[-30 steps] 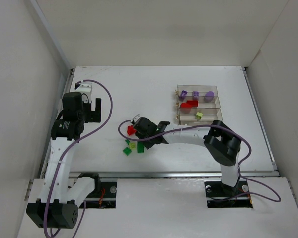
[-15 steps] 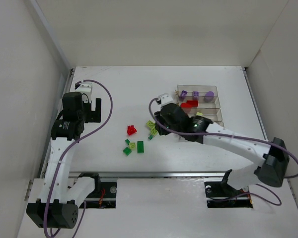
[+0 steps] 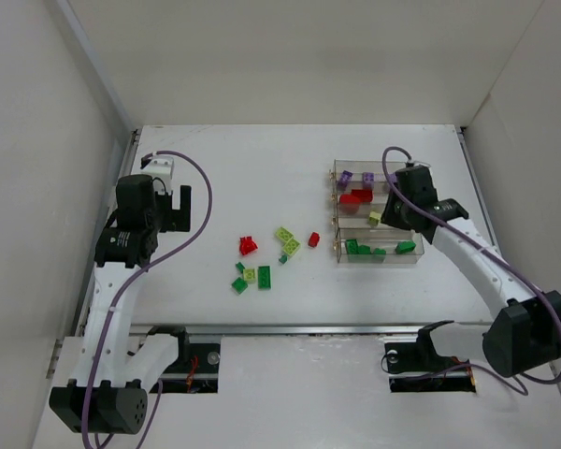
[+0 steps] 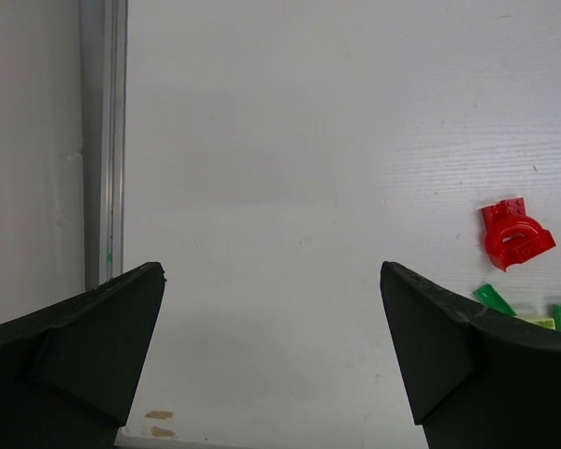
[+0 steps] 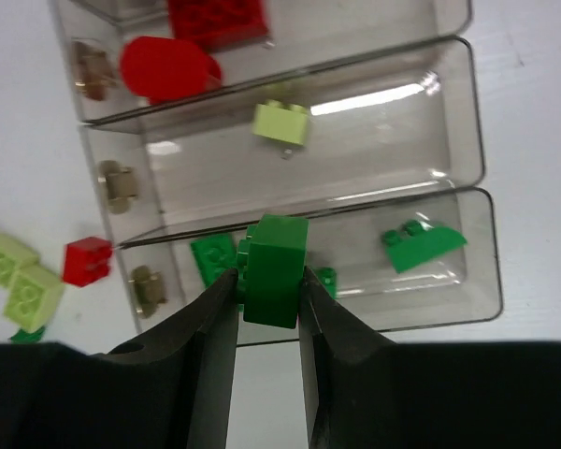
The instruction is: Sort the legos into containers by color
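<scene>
So the right hand (image 5: 269,285) is seen clenched on a dark green brick (image 5: 277,245), which is pinched by its sides between the two fingers and held up in the air over the containers (image 5: 393,140). The brick is lined up roughly with the wall between the two bins nearest the arm bases, and which of the two it's really above can't be told. The block of four bins is parked on the right half of the counter (image 3: 224,168). Purple bricks (image 3: 355,177) are seen in the far bin, red ones (image 5: 215,19) in the next, a single yellow-green brick (image 5: 280,122) in the third, and a few dark green pieces (image 5: 421,245) in the nearest. The rest of the legos are left loose on the counter, well apart from the left arm and just left of the bins. A small red brick (image 3: 313,239) and a yellow-green cluster (image 3: 286,238) are found closest to the bins. A bigger red piece (image 4: 514,234) and some green and yellow-green bits (image 3: 252,277) are scattered further left. The left hand (image 4: 271,281) is kept spread wide with nothing between its fingers, over bare counter near the left edge, and the red piece is caught off to its right in the wrist view.
</scene>
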`<state>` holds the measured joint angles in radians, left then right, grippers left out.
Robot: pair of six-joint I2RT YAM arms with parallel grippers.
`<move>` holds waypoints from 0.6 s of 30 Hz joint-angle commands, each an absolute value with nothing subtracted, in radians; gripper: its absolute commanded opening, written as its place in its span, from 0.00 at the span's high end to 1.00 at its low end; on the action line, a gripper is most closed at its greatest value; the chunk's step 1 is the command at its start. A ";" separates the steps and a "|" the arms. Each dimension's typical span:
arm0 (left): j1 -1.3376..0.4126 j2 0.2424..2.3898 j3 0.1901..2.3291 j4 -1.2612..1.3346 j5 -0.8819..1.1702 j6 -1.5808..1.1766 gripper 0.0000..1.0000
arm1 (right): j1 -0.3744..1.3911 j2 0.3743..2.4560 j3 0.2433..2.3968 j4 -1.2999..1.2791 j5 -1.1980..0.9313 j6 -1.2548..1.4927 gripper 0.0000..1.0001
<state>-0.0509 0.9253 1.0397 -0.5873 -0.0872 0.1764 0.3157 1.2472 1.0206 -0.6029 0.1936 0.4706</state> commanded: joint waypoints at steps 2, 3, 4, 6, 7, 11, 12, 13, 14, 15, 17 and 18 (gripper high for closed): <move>-0.055 0.900 1.032 -0.560 -0.080 0.179 0.00 | 0.302 1.290 1.009 -0.666 0.189 0.462 0.88; -0.055 0.900 1.032 -0.560 -0.080 0.179 0.00 | 0.302 1.299 1.009 -0.657 0.189 0.451 0.80; -0.055 0.900 1.032 -0.560 -0.080 0.179 0.00 | 0.302 1.314 1.009 -0.647 0.189 0.451 0.69; -0.055 0.891 1.032 -0.560 -0.080 0.179 0.00 | 0.293 1.327 1.020 -0.647 0.199 0.451 0.51; -0.055 0.891 1.032 -0.560 -0.080 0.179 0.00 | 0.293 1.339 1.020 -0.647 0.209 0.442 0.44; -0.055 0.891 1.032 -0.560 -0.080 0.179 0.00 | 0.293 1.348 1.057 -0.681 0.218 0.433 0.13; -0.055 0.891 1.032 -0.560 -0.080 0.179 0.00 | 0.293 1.348 1.057 -0.681 0.218 0.433 0.08; -0.055 0.891 1.032 -0.560 -0.080 0.179 0.00 | 0.293 1.327 1.057 -0.681 0.218 0.422 0.00; -0.055 0.891 1.032 -0.560 -0.080 0.179 0.00 | 0.317 1.312 1.068 -0.681 0.218 0.410 0.00; -0.055 0.891 1.032 -0.560 -0.080 0.179 0.00 | 0.345 1.296 1.068 -0.681 0.236 0.400 0.00; -0.055 0.891 1.032 -0.560 -0.080 0.179 0.00 | 0.506 1.252 1.094 -0.634 0.274 0.379 0.00; -0.055 0.891 1.032 -0.560 -0.080 0.179 0.00 | 0.573 1.252 1.094 -0.617 0.291 0.379 0.00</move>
